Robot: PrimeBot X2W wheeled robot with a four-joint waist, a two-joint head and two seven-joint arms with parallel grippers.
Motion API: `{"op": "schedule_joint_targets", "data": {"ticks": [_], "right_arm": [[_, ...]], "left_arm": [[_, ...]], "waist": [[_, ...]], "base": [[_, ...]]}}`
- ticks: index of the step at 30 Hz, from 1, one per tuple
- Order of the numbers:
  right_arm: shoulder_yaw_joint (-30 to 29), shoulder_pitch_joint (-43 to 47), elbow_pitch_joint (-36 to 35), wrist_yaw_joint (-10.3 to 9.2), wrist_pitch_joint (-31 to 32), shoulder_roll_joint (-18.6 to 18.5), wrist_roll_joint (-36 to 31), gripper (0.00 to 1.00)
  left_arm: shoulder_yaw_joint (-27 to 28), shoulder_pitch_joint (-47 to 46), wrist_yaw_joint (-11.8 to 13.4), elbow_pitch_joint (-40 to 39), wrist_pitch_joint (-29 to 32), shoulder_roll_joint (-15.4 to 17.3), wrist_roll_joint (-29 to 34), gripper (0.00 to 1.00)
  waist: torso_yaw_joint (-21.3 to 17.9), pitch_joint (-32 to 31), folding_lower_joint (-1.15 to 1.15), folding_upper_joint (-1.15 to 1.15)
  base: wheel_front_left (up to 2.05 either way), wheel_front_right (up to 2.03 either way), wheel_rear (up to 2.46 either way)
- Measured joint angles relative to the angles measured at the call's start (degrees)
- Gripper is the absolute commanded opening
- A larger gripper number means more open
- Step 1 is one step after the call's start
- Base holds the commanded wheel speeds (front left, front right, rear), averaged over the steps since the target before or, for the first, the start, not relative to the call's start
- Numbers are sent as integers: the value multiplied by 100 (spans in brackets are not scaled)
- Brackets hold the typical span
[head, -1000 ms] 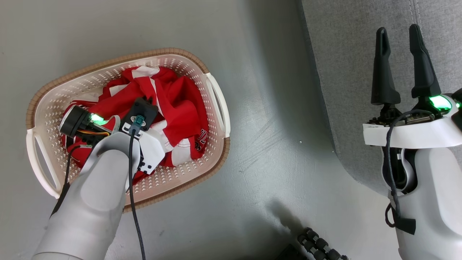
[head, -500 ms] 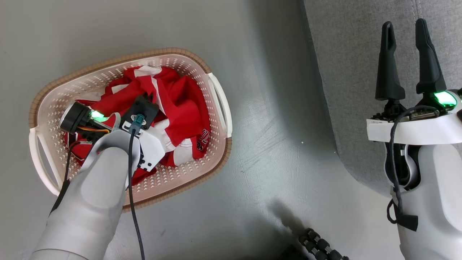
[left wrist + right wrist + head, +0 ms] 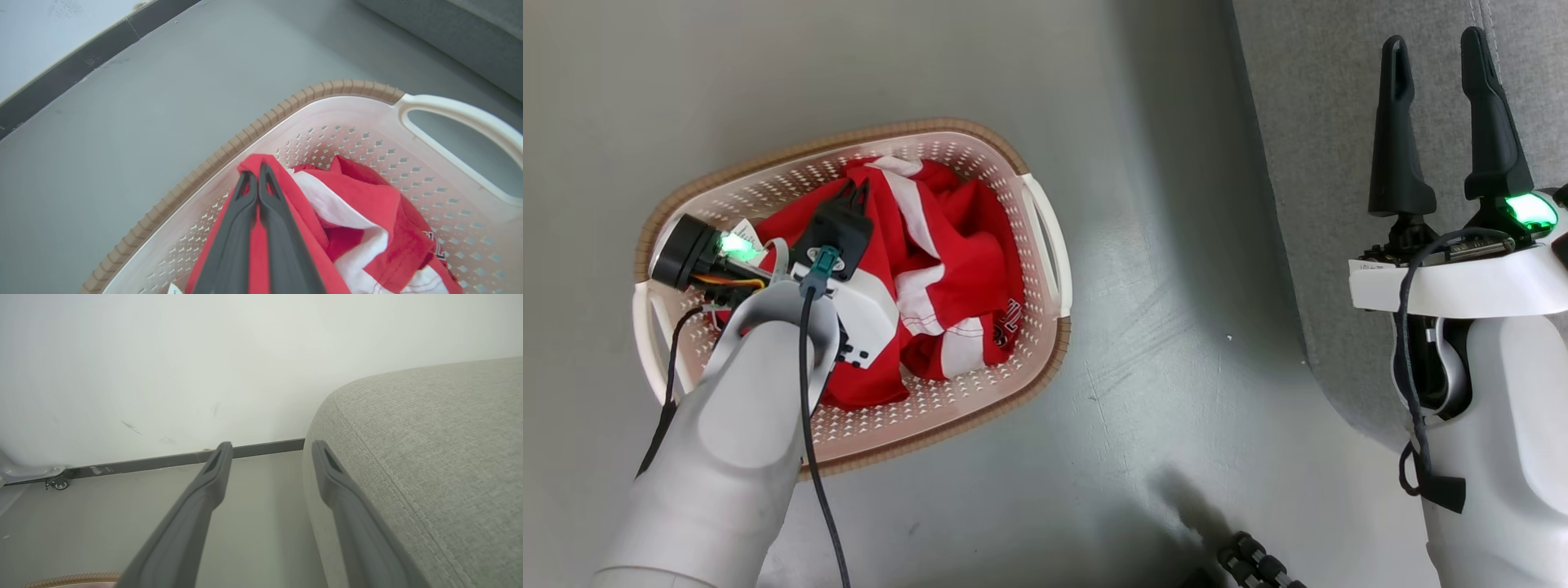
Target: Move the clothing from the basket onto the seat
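One wrist view shows left tool (image 3: 256, 173) closed, seemingly pinching clothing (image 3: 367, 212) in basket (image 3: 253, 130); right tool (image 3: 273, 447) gapes empty.

grey floor (image 3: 931, 73), white wall (image 3: 163, 355), dark baseboard (image 3: 261, 448)

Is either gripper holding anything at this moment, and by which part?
The left gripper is shut on the clothing, pinching a raised red fold between its fingers, inside the basket. The right gripper is open and holds nothing.
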Motion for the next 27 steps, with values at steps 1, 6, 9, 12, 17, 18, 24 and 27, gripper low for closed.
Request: {"op": "schedule_joint_targets", "data": {"ticks": [1, 6, 9, 12, 17, 18, 24, 27], "right_arm": [[-5, 1, 4, 0, 0, 0, -10, 100], [-40, 1, 35, 0, 0, -1, -86, 100], [-107, 1, 51, 0, -1, -3, -140, 100], [-154, 1, 65, 0, -1, -5, -245, 100], [-210, 2, 89, 0, -5, -8, -415, 100], [-218, 3, 97, 0, -7, -8, -430, 100], [-222, 22, 199, 0, -8, -13, -641, 100], [-224, 31, 232, 0, -8, -18, -768, 100]], "left_arm": [[19, 37, 8, -46, 0, 9, -30, 0], [64, 220, 100, -274, -7, 27, -89, 0], [114, 335, 125, -541, -7, 23, -174, 0], [175, 398, 221, -987, -8, 13, -247, 0], [245, 592, 327, -1648, -27, 16, -313, 0], [261, 671, 352, -1747, -30, 15, -358, 0], [334, 1072, 480, -2347, -31, 49, -452, 0], [363, 1194, 556, -2648, -31, 54, -488, 0]], "waist": [[21, -22, 0, 0], [125, -152, 0, 0], [188, -247, 0, 0], [255, -351, 0, 0], [370, -546, 0, 0], [393, -588, 0, 0], [531, -862, 0, 0], [597, -1013, 0, 0]], "base": [[0, 0, 0], [0, 0, 0], [0, 0, 0], [0, 0, 0], [0, 0, 0], [0, 0, 0], [0, 0, 0], [0, 0, 0]]}}
